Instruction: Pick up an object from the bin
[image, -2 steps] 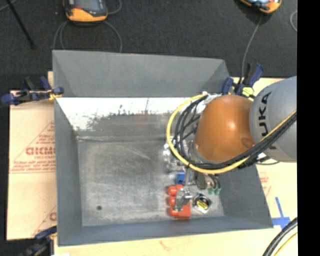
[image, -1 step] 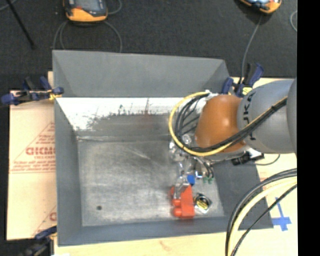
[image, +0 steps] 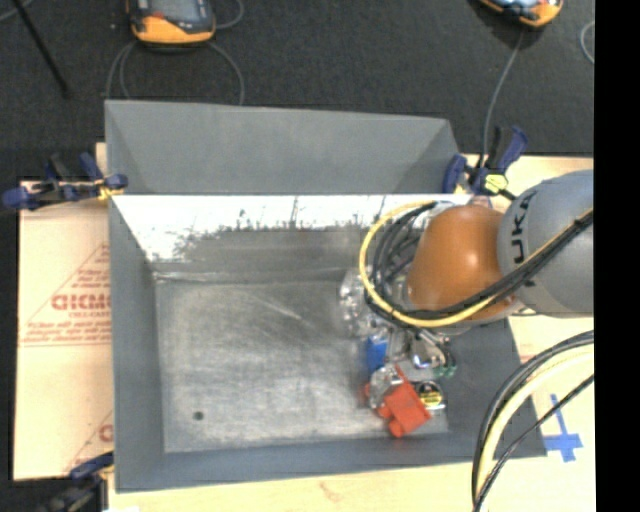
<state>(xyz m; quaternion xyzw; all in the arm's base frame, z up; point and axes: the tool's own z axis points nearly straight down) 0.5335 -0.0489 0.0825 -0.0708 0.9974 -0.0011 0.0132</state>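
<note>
- The grey bin (image: 130, 330) has a mostly bare floor, and everything loose sits in its near right corner.
- The arm (image: 560, 250) reaches in from the right, its orange cover (image: 455, 260) and looped cables hanging above that corner.
- The jaws are down at the corner, right by the clutter. I can't tell how far open they are or whether they have hold of anything.
- A red block (image: 405, 412) lies close to the near wall, below the wrist. It looks stiff and light with flat faces. I'd pinch it across two opposite sides, though the wall leaves little room.
- A blue piece (image: 377, 352) sits just beyond the block. It could be a loose thing or a robot part.
- A tiny yellow-green bit (image: 432, 398) lies just right of the block.
</note>
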